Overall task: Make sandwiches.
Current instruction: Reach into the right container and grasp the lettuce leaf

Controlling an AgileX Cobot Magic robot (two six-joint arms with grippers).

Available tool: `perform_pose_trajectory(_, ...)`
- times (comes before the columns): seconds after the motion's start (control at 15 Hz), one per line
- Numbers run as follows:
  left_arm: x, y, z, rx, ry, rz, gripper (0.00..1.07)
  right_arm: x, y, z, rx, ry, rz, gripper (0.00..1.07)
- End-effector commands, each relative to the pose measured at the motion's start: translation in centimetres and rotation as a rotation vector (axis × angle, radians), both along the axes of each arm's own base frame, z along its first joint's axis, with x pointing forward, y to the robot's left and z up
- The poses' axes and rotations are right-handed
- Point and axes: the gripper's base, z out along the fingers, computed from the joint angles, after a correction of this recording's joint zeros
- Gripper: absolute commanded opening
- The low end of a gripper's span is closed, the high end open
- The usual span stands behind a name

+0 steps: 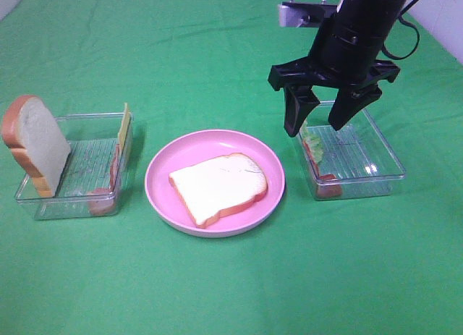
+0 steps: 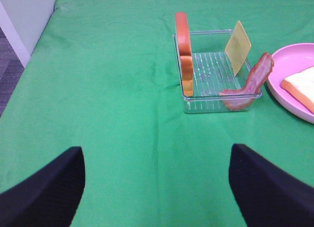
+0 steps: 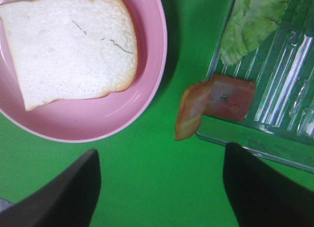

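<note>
One white bread slice point(image 1: 218, 187) with a brown crust lies flat on the pink plate point(image 1: 163, 172). A second bread slice point(image 1: 35, 143) stands upright in the left clear tray point(image 1: 87, 118), along with a yellow cheese slice point(image 1: 124, 125) and a reddish meat strip point(image 1: 112, 176). The right tray point(image 1: 376, 158) holds green lettuce point(image 1: 312, 143) and a meat piece point(image 1: 327, 184) that hangs over its rim. My right gripper point(image 1: 322, 118) hovers open above that tray's left side, holding nothing. My left gripper point(image 2: 157, 188) is open over bare cloth, well short of the left tray point(image 2: 218, 97).
A green cloth point(image 1: 231, 291) covers the whole table. The table's left edge and a strip of floor point(image 2: 10, 75) show in the left wrist view. The plate point(image 3: 98, 124) sits close beside the right tray point(image 3: 284, 89), with a narrow gap of cloth between them.
</note>
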Motion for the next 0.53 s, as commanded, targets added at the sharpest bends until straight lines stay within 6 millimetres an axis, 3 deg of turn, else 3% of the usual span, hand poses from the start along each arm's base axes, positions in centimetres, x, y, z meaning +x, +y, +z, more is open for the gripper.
perform_pose_trajectory(0.07, -0.3, 0.0, 0.1, 0.005, -0.029, 0.002, 0.77, 0.9, 0.1, -1.5, -0.021, -0.027, -0.010, 0.67)
perform_pose_trajectory(0.53, -0.3, 0.0, 0.1, 0.005, -0.029, 0.002, 0.77, 3.7, 0.3, -1.4, 0.005, -0.314, -0.034, 0.67)
